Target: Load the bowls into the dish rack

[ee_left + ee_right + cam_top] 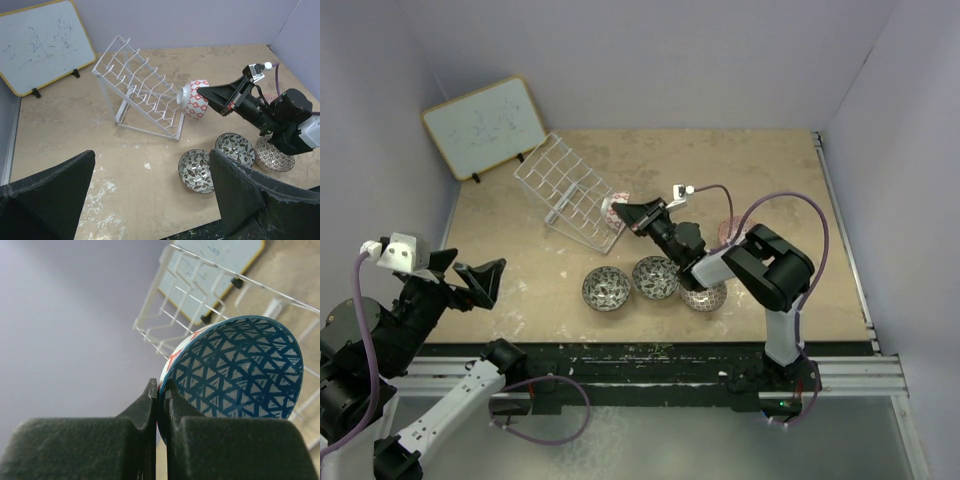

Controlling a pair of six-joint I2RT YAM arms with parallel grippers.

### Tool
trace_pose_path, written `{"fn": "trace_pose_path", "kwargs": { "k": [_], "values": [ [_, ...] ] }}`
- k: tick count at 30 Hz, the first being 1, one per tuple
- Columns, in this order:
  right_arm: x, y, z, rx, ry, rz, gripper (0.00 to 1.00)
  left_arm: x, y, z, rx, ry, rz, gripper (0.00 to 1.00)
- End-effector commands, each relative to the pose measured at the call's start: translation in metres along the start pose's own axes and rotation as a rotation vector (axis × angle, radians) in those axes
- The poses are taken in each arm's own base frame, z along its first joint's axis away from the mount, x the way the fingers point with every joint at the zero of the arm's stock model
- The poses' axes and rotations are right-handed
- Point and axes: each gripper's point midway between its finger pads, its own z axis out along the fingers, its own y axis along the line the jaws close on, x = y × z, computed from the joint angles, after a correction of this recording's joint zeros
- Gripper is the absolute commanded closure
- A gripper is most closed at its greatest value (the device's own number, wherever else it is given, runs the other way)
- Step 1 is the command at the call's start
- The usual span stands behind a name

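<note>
My right gripper (625, 213) (161, 387) is shut on the rim of a bowl (614, 211) (194, 99) (240, 370) with a blue lattice inside and a red-patterned outside. It holds the bowl on its side, against the lower right end of the tilted white wire dish rack (570, 190) (142, 87) (200, 305). Three more bowls lie upright on the table: two dark grey-white (606, 288) (197, 170), (655, 277) (235, 148) and one reddish-brown (705, 295) (272, 154). My left gripper (480, 278) (152, 160) hangs open and empty over the near left of the table.
A wood-framed whiteboard (485, 125) (40, 45) leans against the back left wall behind the rack. A pinkish bowl (728, 230) sits partly hidden behind the right arm. The table's front edge runs just below the row of bowls.
</note>
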Motion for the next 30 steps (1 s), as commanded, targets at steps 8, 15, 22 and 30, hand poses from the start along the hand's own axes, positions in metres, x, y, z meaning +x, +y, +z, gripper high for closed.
{"fn": "trace_pose_path", "kwargs": {
  "k": [8,15,22,30],
  "values": [
    [-0.064,0.126,0.002,-0.483,-0.24,0.128,1.0,-0.009,0.003,-0.005,-0.007,-0.029,0.015,0.01],
    [-0.062,0.12,0.007,-0.47,-0.244,0.147,1.0,-0.005,0.003,-0.004,-0.008,-0.021,0.015,0.01],
    [-0.058,0.106,0.013,-0.443,-0.244,0.179,1.0,-0.003,0.003,-0.004,-0.008,-0.016,0.014,0.01],
    [-0.052,0.098,0.016,-0.426,-0.241,0.209,1.0,-0.001,0.003,-0.003,-0.009,-0.01,0.014,0.01]
  ]
}}
